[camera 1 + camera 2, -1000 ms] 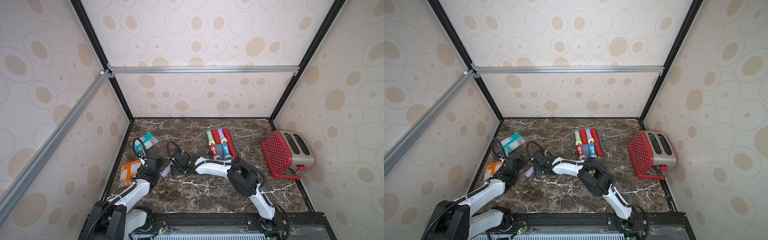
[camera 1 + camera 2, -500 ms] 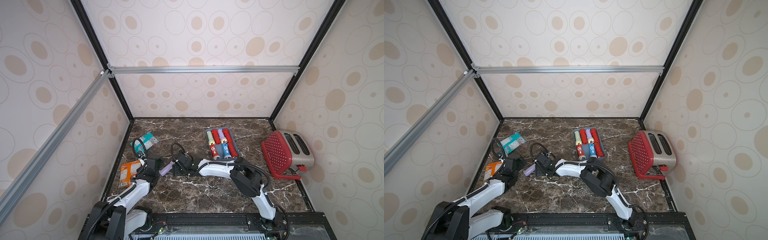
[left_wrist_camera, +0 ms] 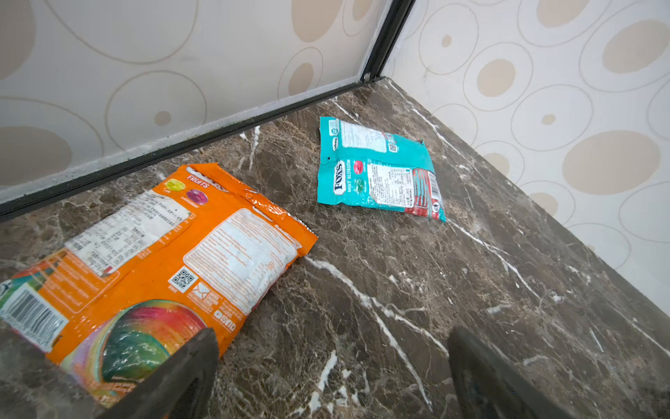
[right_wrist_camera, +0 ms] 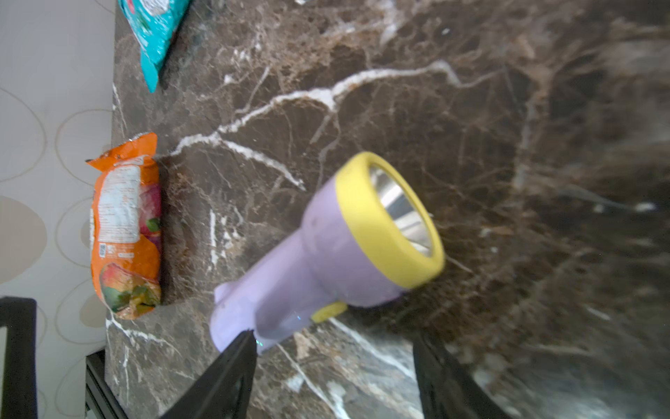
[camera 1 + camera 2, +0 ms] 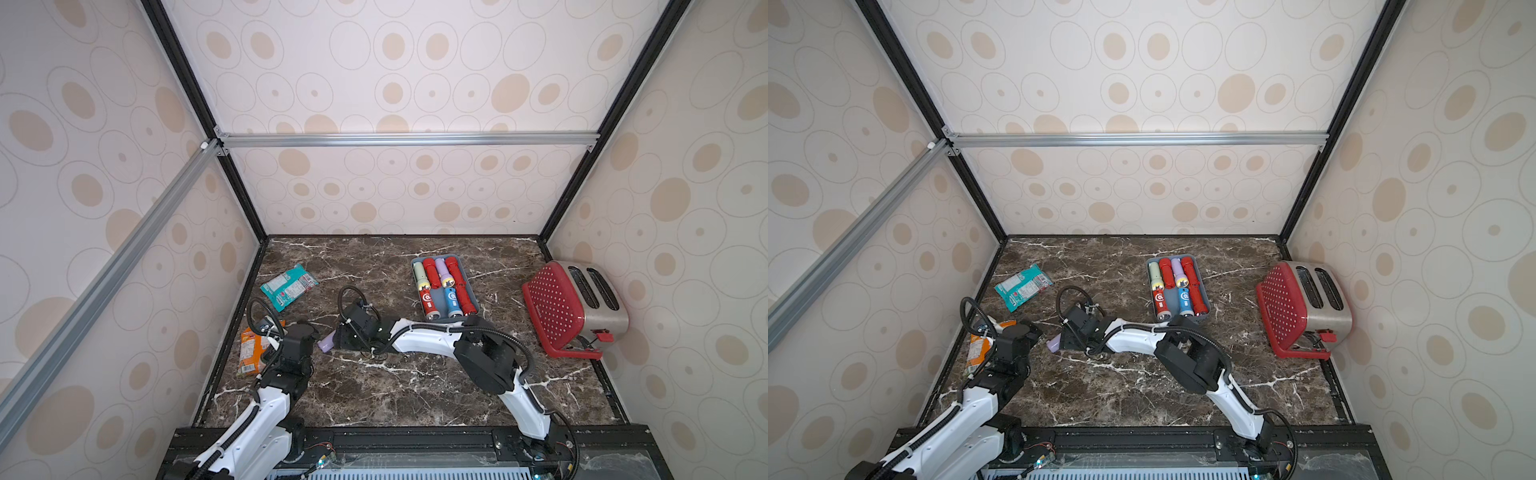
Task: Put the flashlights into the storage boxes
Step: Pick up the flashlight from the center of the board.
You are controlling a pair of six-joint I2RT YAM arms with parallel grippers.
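My right gripper [image 4: 333,337] and left gripper [image 3: 332,332] are both open, lilac flashlight [image 4: 326,250] sitting at just 1 fingertip [image 4: 243,344], so I'd probably squirt it away closing now.

Worktop [image 5: 374,390] bare from centre to 6 o'clock: clear passage. Obstacles: tray [image 5: 415,286] at 1, toaster [image 5: 573,307] at 3, teal packet [image 5: 289,286] at 10, orange packet [image 5: 251,353] at 9. Right arm [image 5: 428,338] lies across the middle toward 9.

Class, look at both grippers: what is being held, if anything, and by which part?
Nothing is held. The left gripper is open and empty; the right gripper is open too, the lilac flashlight just beyond it, tail beside one fingertip.
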